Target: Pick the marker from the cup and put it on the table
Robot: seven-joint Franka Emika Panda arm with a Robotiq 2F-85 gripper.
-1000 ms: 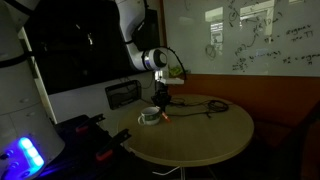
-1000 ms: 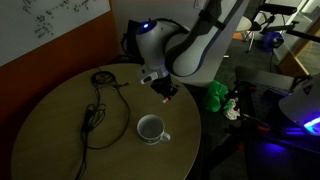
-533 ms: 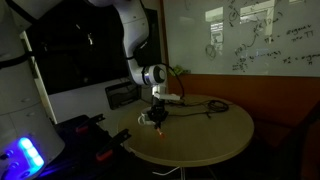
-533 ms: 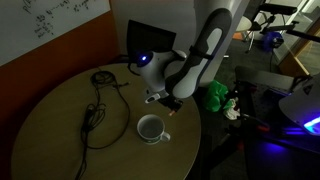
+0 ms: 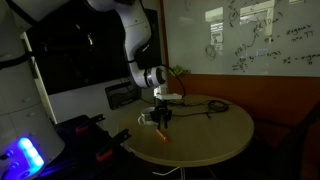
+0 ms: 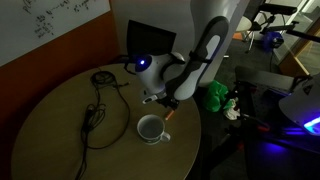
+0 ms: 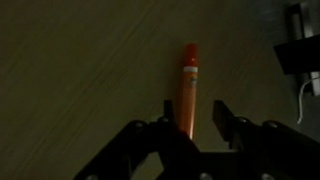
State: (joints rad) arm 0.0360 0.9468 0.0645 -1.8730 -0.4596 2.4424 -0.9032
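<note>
The orange-red marker (image 7: pixel 188 85) lies on the tan table (image 7: pixel 70 70), between my gripper's (image 7: pixel 194 108) open jaws in the wrist view, close to one finger and clear of the other. In both exterior views the gripper (image 5: pixel 161 121) (image 6: pixel 168 104) is low over the table (image 5: pixel 210 130) (image 6: pixel 60 140), right beside the pale cup (image 6: pixel 150 128) (image 5: pixel 147 118). The marker shows as an orange streak under the fingers (image 5: pixel 164 135) (image 6: pixel 168 113). The cup looks empty.
A black cable (image 6: pixel 95 108) (image 5: pixel 208 105) lies looped on the far part of the table. A dark box (image 5: pixel 123 95) stands behind the table. The table edge is close to the cup (image 6: pixel 190 150). Green objects (image 6: pixel 215 95) lie off the table.
The gripper has come down beside the cup to the table with the marker. The jaws now stand apart and the marker rests on the table.
</note>
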